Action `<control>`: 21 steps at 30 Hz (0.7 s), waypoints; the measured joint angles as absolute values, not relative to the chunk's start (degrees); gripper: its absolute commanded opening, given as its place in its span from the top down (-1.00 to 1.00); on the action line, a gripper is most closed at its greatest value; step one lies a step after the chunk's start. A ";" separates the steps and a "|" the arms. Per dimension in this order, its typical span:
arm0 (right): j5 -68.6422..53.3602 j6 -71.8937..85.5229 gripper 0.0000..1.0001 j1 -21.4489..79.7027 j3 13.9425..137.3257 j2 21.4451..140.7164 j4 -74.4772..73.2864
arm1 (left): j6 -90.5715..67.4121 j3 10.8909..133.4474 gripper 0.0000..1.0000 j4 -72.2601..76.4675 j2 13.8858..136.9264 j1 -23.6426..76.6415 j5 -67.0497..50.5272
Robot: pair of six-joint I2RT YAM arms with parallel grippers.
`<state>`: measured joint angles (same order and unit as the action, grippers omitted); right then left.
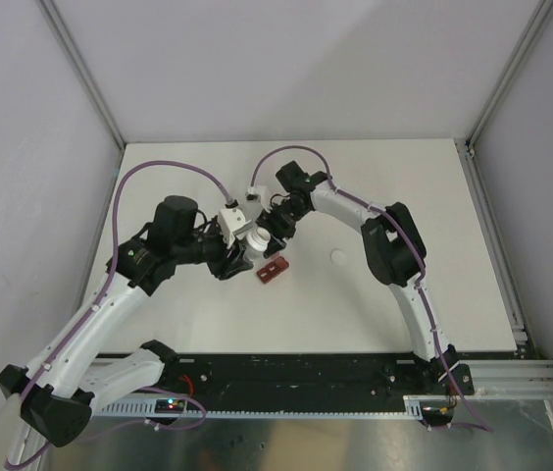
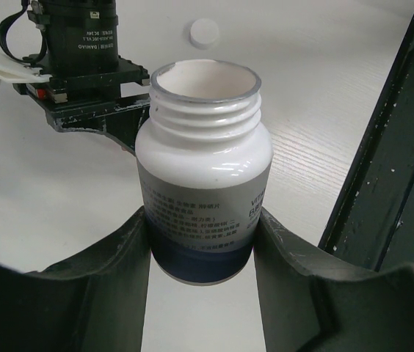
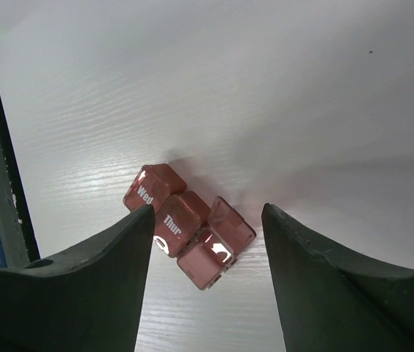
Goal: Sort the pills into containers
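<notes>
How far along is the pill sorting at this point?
Done: the bottle is uncapped, its cap lying on the table, and one end lid of the pill box looks raised. In hand: the left tool grips the bottle; the right tool hangs open above the pill box. Left: no pills show in any compartment, so all the sorting remains.

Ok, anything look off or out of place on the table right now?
No spill visible. The bottle in the left end effector is uncapped; its cap lies alone on the table. On the pill box, the end lid beside Thur looks flipped up, the others shut.
</notes>
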<state>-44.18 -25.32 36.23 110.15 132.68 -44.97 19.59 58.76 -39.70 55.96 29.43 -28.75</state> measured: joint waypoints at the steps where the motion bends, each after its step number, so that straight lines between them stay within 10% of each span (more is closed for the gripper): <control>1: -44.40 -25.45 -0.23 36.34 110.15 132.68 -45.12 | 19.59 58.76 1.00 -39.70 55.96 29.43 -28.75; 21: -45.80 -27.07 0.42 35.64 106.45 132.66 -45.36 | 19.59 58.76 1.00 -39.72 55.96 29.43 -28.71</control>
<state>-45.80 -27.07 35.64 106.45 132.66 -45.36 19.59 58.76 -39.72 55.96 29.43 -28.71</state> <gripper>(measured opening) 0.321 0.537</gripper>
